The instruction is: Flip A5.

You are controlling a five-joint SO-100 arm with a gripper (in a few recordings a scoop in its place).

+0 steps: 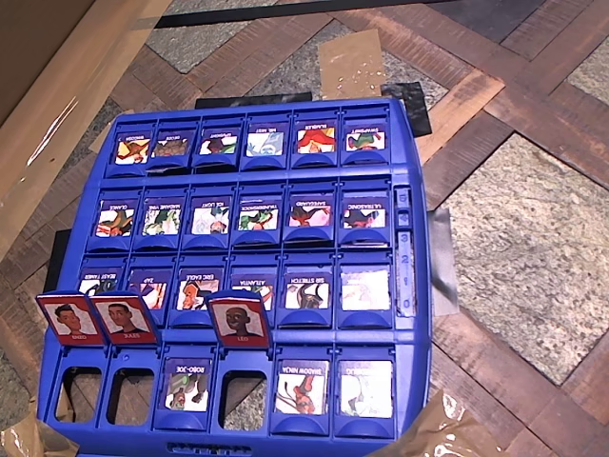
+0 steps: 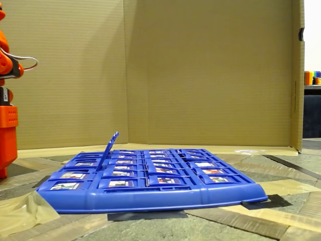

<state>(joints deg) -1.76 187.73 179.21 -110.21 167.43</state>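
Observation:
A5 (image 1: 186,386) lies flat in the nearest row of the blue game board (image 1: 400,314), fifth slot from the left in the overhead view. Its white face with a red figure is up, labelled "SHADOW NINJA". Red portrait tiles stand upright to its left: two with black-haired men (image 1: 68,319) (image 1: 122,321) and "LEO" (image 1: 238,321). In the fixed view the raised tiles (image 2: 109,149) show edge-on, leaning over the board (image 2: 150,196). The orange arm (image 2: 7,120) stands at that view's left edge, well away from the board.
All other tiles on the board lie flat, white faces up. The board rests on a patterned floor with tape patches (image 1: 350,62). A cardboard wall (image 2: 200,75) stands behind it, and cardboard (image 1: 48,114) also runs along the left in the overhead view.

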